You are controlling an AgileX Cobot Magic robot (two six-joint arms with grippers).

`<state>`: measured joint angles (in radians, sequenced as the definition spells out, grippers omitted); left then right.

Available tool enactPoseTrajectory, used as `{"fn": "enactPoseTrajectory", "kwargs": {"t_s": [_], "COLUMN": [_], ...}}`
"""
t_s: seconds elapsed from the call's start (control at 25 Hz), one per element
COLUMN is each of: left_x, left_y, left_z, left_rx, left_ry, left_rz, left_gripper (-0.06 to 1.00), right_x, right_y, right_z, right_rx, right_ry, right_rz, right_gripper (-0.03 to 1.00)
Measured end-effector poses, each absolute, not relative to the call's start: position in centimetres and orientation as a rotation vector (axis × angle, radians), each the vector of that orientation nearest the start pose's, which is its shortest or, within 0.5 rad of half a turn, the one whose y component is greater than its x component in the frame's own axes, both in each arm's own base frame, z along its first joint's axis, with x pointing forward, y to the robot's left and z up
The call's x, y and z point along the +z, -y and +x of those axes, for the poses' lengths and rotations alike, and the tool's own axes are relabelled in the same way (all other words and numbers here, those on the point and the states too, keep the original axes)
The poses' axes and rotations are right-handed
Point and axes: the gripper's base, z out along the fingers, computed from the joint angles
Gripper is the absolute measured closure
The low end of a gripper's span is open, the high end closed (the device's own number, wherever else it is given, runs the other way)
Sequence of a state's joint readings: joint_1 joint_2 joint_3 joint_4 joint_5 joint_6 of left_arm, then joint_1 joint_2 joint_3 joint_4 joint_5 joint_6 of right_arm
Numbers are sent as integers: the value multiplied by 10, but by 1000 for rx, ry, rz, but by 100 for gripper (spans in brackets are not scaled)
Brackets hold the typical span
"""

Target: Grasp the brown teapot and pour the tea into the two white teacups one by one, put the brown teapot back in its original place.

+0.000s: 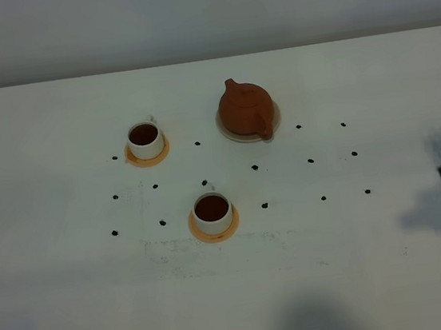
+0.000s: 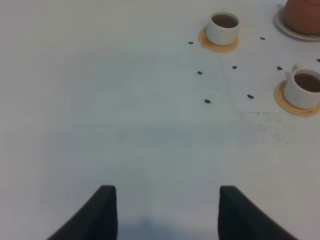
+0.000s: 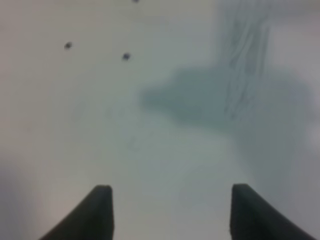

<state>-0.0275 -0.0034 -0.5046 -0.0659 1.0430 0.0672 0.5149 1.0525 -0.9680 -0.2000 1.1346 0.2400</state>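
Left gripper [image 2: 167, 190]: fingers apart, nothing between them; hangs over bare table [image 1: 75, 295], well apart from the tea set.
Left cup [image 1: 145, 140]: upright on its saucer [image 1: 133, 158], dark tea inside.
Near cup [image 1: 212, 213]: upright on its saucer [image 1: 196, 231], also holds tea.
Teapot [image 1: 246, 107]: upright on the coaster [image 1: 231, 135], lid on, handle toward the near edge. No gripper touches it.
Right gripper [image 3: 170, 187]: fingers apart, empty; sits at the right edge of the table, well apart from the pot.
Stage (judged): both cups filled and pot on its coaster, so the task looks about finished.
Risk, cups: any sweep of the left arm toward the set could clip a cup; they are light and full, so tea would spill.
Risk, pot: a right-arm reach back in could nudge the handle and slide the pot partly off the coaster.
Risk, view: the right wrist view is blurred, so clearance there is hard to judge.
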Motion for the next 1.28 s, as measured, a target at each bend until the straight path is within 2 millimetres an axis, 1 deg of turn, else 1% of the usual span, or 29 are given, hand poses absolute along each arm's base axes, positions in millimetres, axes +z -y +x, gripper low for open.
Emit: {"fn": "enactPoseTrajectory", "kwargs": {"t_s": [0.12,0.28,0.4,0.56,0.64,0.72,0.8,0.88,1.2,1.28], "left_x": [280,280,280,280,280,280,280,280,280,280], "left_y": [5,5,5,5,5,5,5,5,5,5], "left_z": [-5,-5,-5,-5,-5,-5,-5,-5,-5,-5], "left_rx": [-53,-53,-53,-53,-53,-53,-53,-53,-53,-53], "left_ry": [-2015,-2015,-2015,-2015,-2015,-2015,-2015,-2015,-2015,-2015], "left_rz": [98,98,98,98,98,98,98,98,98,98], "left_gripper": [47,47,47,47,47,47,47,47,47,47], "right_x": [336,331,320,295,281,275,274,273,273,273], "right_y": [-61,-41,-28,-17,-15,-15,-17,-18,-19,-19], "right_z": [137,102,78,55,48,41,38,38,37,37], "right_rx": [19,36,54,107,127,156,171,172,194,197], "right_ry": [-2579,-2507,-2446,-2350,-2329,-2323,-2303,-2296,-2296,-2303], "right_rz": [-419,-458,-463,-464,-501,-566,-639,-670,-680,-657], "right_gripper": [48,48,48,48,48,48,48,48,48,48]}}
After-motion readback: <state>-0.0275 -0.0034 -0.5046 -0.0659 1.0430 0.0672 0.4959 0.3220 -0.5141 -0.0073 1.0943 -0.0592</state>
